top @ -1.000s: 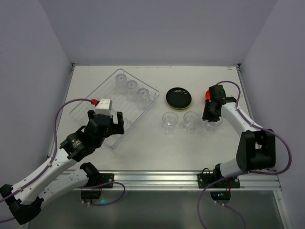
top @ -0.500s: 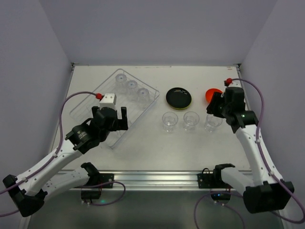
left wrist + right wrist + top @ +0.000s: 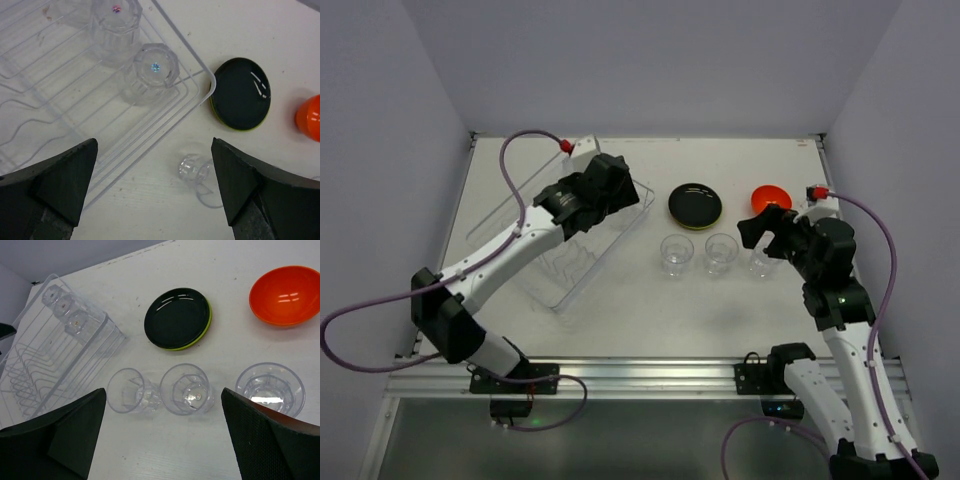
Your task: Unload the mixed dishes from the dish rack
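Note:
The dish rack lies at the table's left, with three clear cups upside down in a row at its far end. My left gripper hovers open above the rack's right corner, covering those cups in the top view. Three more cups stand upright on the table. A black plate rests on the lime-green plate. The orange bowl sits right of them. My right gripper is open above the cups, holding nothing.
Pale walls close in the white table on three sides. A metal rail runs along the near edge. Purple cables loop off both arms.
My left arm has swung from the rack's near corner up to its far right end. My right gripper has opened wider and risen above the rightmost cup.

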Robot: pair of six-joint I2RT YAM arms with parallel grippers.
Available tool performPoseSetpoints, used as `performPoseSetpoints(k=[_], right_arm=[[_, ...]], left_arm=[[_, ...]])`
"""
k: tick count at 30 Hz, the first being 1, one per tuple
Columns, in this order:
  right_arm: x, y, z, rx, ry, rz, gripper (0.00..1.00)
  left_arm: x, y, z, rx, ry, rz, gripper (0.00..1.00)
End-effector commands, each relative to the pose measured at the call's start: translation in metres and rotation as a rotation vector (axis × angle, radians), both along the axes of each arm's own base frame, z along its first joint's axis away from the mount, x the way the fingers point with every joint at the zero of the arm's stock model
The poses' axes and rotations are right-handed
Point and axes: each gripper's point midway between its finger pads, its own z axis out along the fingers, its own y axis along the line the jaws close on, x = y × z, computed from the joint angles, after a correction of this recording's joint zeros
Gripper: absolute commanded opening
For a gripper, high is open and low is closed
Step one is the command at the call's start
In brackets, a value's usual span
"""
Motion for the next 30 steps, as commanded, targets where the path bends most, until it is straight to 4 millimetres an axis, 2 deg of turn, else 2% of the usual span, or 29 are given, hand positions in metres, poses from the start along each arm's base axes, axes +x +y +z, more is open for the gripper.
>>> performPoseSetpoints(k=[1, 2, 3, 4, 5, 7, 8, 9, 10, 15, 25, 30], right_arm=[[0.007, -0.006, 0.013, 0.062, -0.020, -0.075, 0.99], [0.006, -0.007, 0.013, 0.064, -0.017, -0.084, 0.99], [0.003, -0.009, 0.016, 0.066, -0.018, -0.094, 0.99], [0.002, -0.011, 0.018, 0.069, -0.024, -0.108, 0.99], [0.001, -0.011, 0.019, 0.067, -0.032, -0.107, 0.99], [-0.003, -0.006, 0.024, 0.075, -0.066, -0.071, 0.99], [-0.003, -0.003, 0.024, 0.079, -0.072, -0.055, 0.99], [-0.003, -0.001, 0.023, 0.077, -0.081, -0.038, 0.99], [-0.003, 0.001, 0.022, 0.077, -0.081, -0.025, 0.99], [-0.003, 0.012, 0.019, 0.072, -0.054, 0.044, 0.99], [-0.008, 0.013, 0.024, 0.069, -0.094, 0.057, 0.99], [-0.007, 0.014, 0.022, 0.073, -0.089, 0.065, 0.99]], left_arm=[[0.039, -0.006, 0.002, -0.141, 0.045, 0.117, 1.00], [0.052, -0.011, -0.019, -0.131, 0.100, 0.104, 1.00], [0.069, -0.012, -0.019, -0.174, 0.110, 0.082, 1.00], [0.077, -0.011, -0.026, -0.169, 0.130, 0.077, 1.00], [0.086, -0.011, -0.048, -0.147, 0.178, 0.082, 1.00], [0.102, -0.011, -0.050, -0.141, 0.188, 0.074, 1.00], [0.107, -0.012, -0.069, -0.116, 0.231, 0.078, 1.00], [0.113, -0.016, -0.064, -0.118, 0.232, 0.073, 1.00], [0.116, -0.019, -0.077, -0.105, 0.260, 0.069, 1.00], [0.122, -0.024, -0.090, -0.111, 0.267, 0.073, 1.00], [0.126, -0.020, -0.123, -0.064, 0.322, 0.112, 1.00], [0.130, -0.022, -0.127, -0.055, 0.324, 0.116, 0.96]])
